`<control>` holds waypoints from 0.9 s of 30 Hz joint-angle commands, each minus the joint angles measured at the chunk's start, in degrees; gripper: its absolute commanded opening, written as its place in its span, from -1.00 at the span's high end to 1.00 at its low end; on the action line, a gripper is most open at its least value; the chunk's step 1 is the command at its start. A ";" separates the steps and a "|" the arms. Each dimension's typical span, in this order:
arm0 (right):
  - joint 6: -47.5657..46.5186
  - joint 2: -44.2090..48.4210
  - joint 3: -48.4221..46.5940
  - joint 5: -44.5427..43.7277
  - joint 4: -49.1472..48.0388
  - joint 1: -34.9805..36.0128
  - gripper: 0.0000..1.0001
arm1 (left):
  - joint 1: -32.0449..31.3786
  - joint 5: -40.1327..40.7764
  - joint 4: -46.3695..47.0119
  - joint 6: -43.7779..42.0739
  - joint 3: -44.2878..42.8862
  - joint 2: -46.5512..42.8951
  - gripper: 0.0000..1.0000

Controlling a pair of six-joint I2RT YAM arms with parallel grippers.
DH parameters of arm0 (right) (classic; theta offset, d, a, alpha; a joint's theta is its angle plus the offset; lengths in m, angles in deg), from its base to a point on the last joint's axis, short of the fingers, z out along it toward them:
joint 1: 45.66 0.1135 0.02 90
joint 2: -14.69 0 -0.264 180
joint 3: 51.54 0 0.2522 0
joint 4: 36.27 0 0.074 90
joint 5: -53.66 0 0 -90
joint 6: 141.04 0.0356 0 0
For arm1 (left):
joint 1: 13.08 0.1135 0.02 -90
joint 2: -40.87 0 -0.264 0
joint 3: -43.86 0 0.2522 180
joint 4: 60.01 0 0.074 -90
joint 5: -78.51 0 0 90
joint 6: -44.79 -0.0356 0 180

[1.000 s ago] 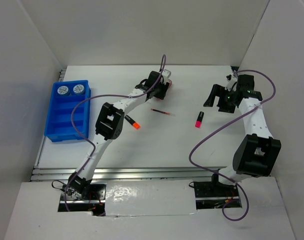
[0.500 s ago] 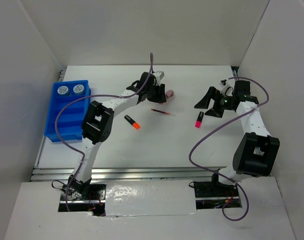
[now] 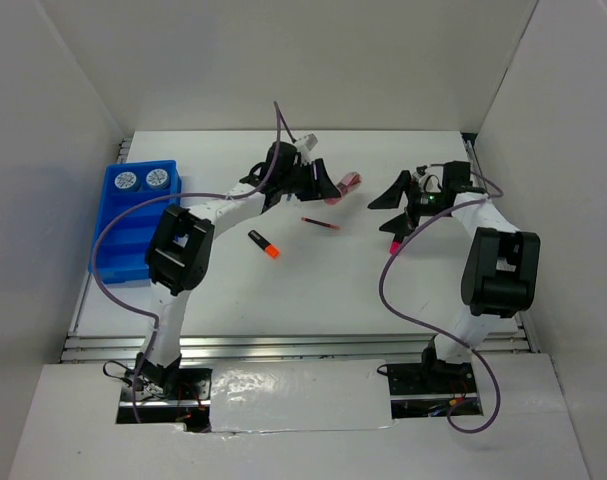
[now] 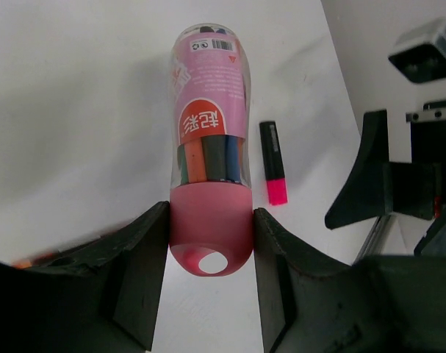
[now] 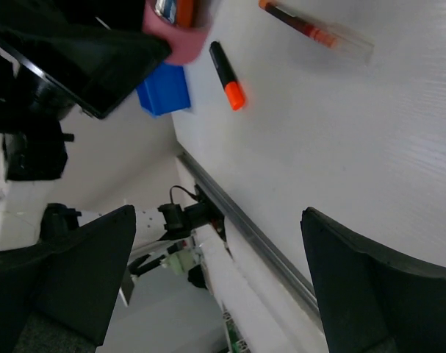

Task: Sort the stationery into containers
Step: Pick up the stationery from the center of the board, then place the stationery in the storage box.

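Gap between pink marker tube [image 3: 346, 183] and right gripper [image 3: 393, 205]: lying open, narrow.
Mid-table: red pen [image 3: 321, 223], black-orange highlighter [image 3: 264, 244] lying in the way.
Left side: tape rolls [image 3: 126, 181] filling the far compartment of the blue tray [image 3: 101, 262]; nearer ones lying open.

We see a robotics lab test cell: a white worktop [image 3: 323, 290] boxed in by plain white panels [image 3: 313, 60], left arm [image 3: 173, 250] and right arm [image 3: 498, 270] bolted at its near edge, purple cable [image 3: 381, 288] looping loose, and bare aluminium rail [image 3: 283, 346] along the front.

Left claw [image 3: 328, 188] holds pink marker [image 3: 349, 182] tube; right claw [image 3: 392, 211] spread.
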 commanded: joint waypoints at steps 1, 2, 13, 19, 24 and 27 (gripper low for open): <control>8.38 -0.73 -3.86 4.21 -7.72 1.87 -0.99 | -2.19 -2.65 6.01 0.36 2.91 -7.31 1.00; 11.51 -0.81 -3.95 4.21 -10.16 2.22 -0.99 | -3.23 -2.47 5.75 -0.34 3.36 -8.88 1.00; 17.69 -3.27 -6.76 -2.46 -9.91 7.50 -0.98 | -5.53 -3.69 7.24 3.69 8.63 -14.16 1.00; 19.45 -4.68 -7.90 -1.32 -11.41 7.67 -0.65 | -7.64 -5.10 5.92 1.76 10.04 -16.10 1.00; 19.28 -5.03 -9.57 -0.18 -11.67 7.67 -0.30 | -8.34 -6.07 6.53 2.46 13.46 -17.33 1.00; 18.66 -5.21 -10.63 0.17 -11.59 7.94 0.00 | -9.13 -6.24 6.19 1.50 14.87 -18.12 0.81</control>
